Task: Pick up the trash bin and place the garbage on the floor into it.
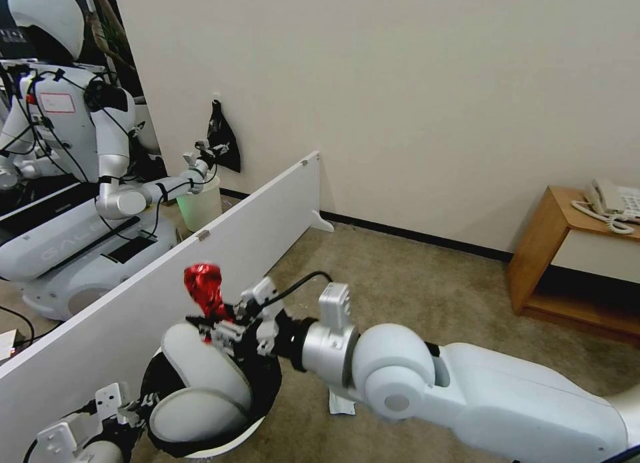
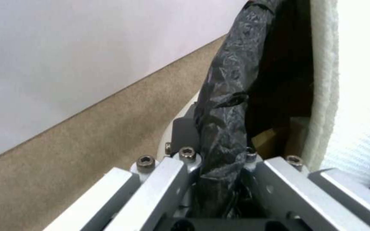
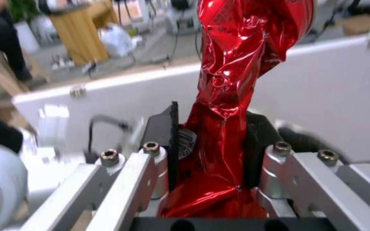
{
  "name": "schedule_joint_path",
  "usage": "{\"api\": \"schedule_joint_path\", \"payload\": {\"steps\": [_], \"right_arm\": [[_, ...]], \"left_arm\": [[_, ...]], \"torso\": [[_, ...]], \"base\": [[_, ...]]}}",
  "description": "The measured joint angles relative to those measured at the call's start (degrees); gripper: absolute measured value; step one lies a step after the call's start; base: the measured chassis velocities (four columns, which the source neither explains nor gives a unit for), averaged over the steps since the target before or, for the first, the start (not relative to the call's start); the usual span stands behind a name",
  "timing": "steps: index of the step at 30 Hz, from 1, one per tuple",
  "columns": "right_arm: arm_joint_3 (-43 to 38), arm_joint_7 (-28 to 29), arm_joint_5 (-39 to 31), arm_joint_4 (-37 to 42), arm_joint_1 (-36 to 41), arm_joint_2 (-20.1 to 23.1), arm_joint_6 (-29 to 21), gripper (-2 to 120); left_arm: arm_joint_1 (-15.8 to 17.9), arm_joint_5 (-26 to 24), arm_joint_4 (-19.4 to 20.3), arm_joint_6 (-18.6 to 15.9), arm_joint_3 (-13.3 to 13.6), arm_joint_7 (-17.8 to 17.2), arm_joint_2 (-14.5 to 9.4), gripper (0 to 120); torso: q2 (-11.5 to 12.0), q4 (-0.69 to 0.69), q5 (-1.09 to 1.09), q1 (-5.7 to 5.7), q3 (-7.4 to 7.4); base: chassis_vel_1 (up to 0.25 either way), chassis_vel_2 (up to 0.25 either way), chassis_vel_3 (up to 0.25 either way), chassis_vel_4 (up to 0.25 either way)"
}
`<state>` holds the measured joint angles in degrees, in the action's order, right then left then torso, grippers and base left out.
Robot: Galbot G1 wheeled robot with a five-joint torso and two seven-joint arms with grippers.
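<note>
The trash bin, white with a black bag over its rim, sits low at my left, just off the beige carpet floor. Two white slippers lie inside it. My left gripper is shut on the bin's bagged rim, with a slipper right beside it. Just above the bin's far edge my right gripper is shut on a crumpled red foil bag. The bag stands up between the fingers of that gripper. A white mask lies on the carpet under my right forearm.
A low white partition board runs diagonally just left of the bin. Behind it stands another robot with a pale bin. A wooden side table carrying a phone is against the wall at right. Open carpet lies between.
</note>
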<state>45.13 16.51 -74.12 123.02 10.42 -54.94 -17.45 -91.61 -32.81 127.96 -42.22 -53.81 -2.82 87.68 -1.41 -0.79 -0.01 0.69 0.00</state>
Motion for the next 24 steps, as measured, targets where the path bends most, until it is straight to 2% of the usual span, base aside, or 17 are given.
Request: {"api": "schedule_joint_path", "payload": {"steps": [9,24], "right_arm": [[7.0,1.7,0.6,-2.6,-1.9,-1.7,-1.5,26],[9.4,3.0,2.8,-6.3,-0.9,-3.7,-2.2,26]], "left_arm": [[0.4,-0.5,0.1,0.0,-0.3,0.0,-0.3,2],[0.3,-1.3,0.5,0.1,-0.7,0.0,-0.4,2]], "torso": [[0.0,0.00,0.00,0.00,0.00],[0.0,0.00,0.01,0.00,0.00]], "base": [[0.000,0.000,0.000,0.000],[0.000,0.000,0.000,0.000]]}}
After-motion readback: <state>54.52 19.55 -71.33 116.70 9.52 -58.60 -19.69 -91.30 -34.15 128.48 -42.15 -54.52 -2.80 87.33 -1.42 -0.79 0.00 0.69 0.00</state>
